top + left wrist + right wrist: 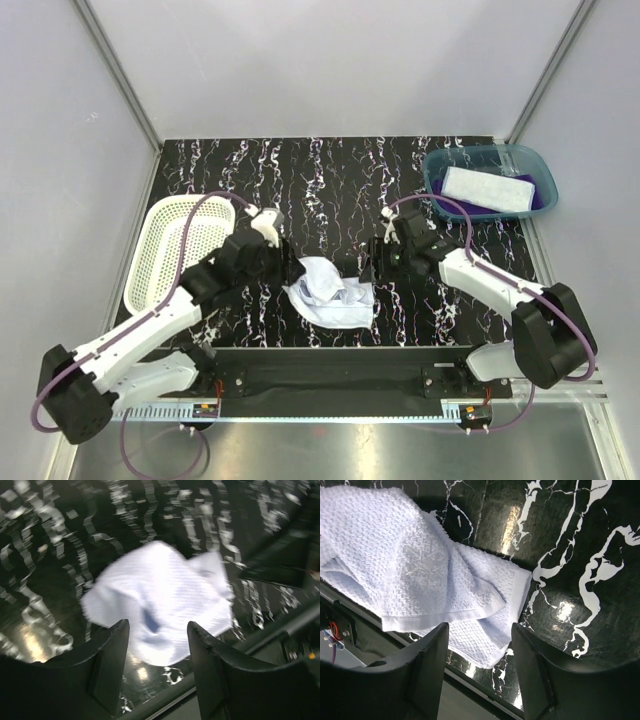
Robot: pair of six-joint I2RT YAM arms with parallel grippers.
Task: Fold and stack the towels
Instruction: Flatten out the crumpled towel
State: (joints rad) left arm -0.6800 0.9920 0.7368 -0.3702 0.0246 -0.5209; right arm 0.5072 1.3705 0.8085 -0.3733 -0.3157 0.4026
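At the far left a white basket [170,255] with lots of little holes sits on the black table [330,175] with white swirls.

Next comes the left claw [288,266]. It is well above the table, just beside the left edge of a light blue towel [330,292]. In the left wrist view the left claw [157,662] is open. Its two black fingers [110,665] stand apart with nothing between them. The towel [160,600] lies on the table just past the tips. It is blurry there, with a small darker blue mark on it.

The light blue towel is in the middle, near the front edge of the table. It is all crumpled and not folded.

The right claw [373,266] is just beside the towel's right edge. In the right wrist view the right claw [480,665] is open too, and it holds nothing. The bumpy towel [415,575] lies under it, with one corner showing in the gap between the fingers [535,670].

At the far right, at the back, is a see-through teal bin [540,170]. A pale white towel [488,188] lies folded flat in it, on top of a purple towel [546,198].
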